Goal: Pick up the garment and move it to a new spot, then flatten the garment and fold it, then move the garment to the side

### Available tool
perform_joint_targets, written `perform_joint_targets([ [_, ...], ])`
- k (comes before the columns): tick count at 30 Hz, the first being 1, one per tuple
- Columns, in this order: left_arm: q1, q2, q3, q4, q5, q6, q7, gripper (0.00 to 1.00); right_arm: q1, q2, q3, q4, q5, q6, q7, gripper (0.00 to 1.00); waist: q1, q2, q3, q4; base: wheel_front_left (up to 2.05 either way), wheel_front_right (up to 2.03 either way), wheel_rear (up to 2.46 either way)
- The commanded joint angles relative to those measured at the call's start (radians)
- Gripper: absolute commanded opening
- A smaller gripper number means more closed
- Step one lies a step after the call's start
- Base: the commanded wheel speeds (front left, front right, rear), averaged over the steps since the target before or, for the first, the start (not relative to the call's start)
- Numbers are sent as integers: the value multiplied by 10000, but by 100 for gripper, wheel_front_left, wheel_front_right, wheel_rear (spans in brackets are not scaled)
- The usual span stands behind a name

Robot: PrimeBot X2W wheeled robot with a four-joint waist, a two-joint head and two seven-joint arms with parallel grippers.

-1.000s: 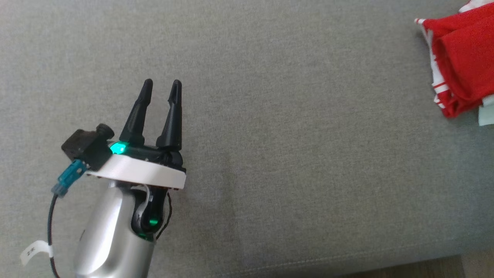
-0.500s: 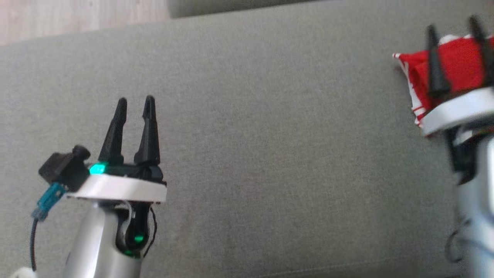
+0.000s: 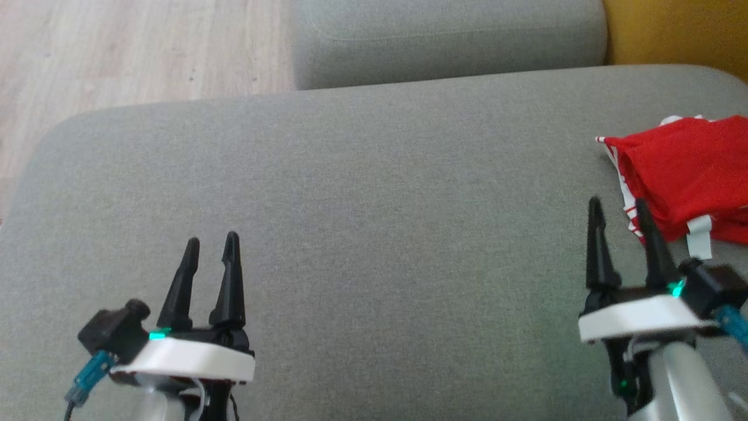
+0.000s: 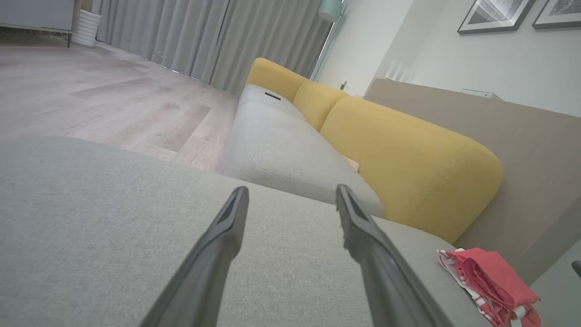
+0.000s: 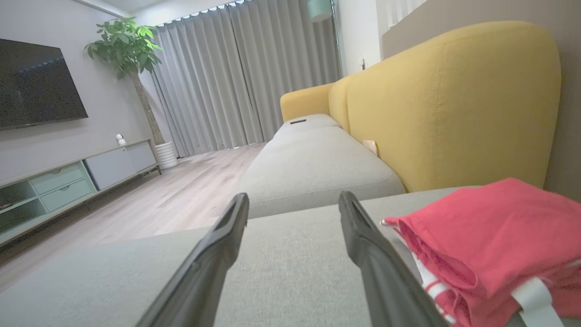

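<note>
- The garment (image 3: pixel 689 175) — red, with white stripes along one edge — lies bunched in folds at the far right of the grey cushion (image 3: pixel 374 204), close to the yellow backrest (image 5: pixel 454 100).
- The right gripper (image 3: pixel 618 203) sits low over the cushion with its two dark fingers spread and nothing between them.
- The garment lies ahead of this gripper and off to its right, outside the gap. From the head view, the striped corner is just beside the right-hand finger; whether they touch cannot be told.
- A white strip (image 3: pixel 698 234) sticks out from the garment's near edge, close to the right wrist.
- The left gripper (image 3: pixel 213 238) is released too — fingers apart, empty, over bare cushion. It is well apart from the garment, which lies far off to its right.
- Wooden floor (image 3: pixel 146 52) shows beyond the cushion's far left edge.
</note>
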Motion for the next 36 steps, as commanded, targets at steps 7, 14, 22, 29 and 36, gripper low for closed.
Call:
perform_joint_targets([
  [7,-12,74,382,-628,290,239,-53,100,395,22,545,-285,123,-9,-297,100,1,0,-172,134,0,0,0],
  [14,159,74,297,-673,241,129,-53,100,502,23,446,-491,169,-9,-314,100,1,0,-196,118,0,0,0],
  [22,188,74,470,-570,396,466,-53,100,487,23,427,-602,183,-9,-316,100,1,0,-208,90,0,0,0],
  [29,158,74,452,-657,576,563,-53,100,501,23,515,-608,234,-9,-317,100,1,0,-180,80,0,0,0],
  [36,222,74,571,-801,597,675,-53,100,463,24,588,-595,314,-9,-317,100,1,0,-162,66,0,0,0],
])
